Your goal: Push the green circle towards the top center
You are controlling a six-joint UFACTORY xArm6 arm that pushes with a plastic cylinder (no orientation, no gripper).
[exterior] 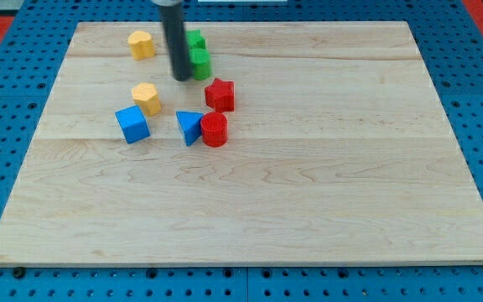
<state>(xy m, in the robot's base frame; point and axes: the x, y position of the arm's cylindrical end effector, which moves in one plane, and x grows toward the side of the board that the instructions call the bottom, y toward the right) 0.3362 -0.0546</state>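
Note:
The green circle (200, 62) sits near the view's top, left of centre, partly hidden by the dark rod. A second green block (195, 39) sits right above it, touching or nearly touching; its shape is unclear. My tip (181, 78) rests on the board at the lower left edge of the green circle, touching it or almost so.
A yellow block (141, 44) lies left of the rod at the top. Below are a yellow block (147, 98), a blue cube (132, 124), a blue triangle (189, 127), a red cylinder (214, 130) and a red star-like block (220, 95). The wooden board (309, 184) lies on a blue pegboard.

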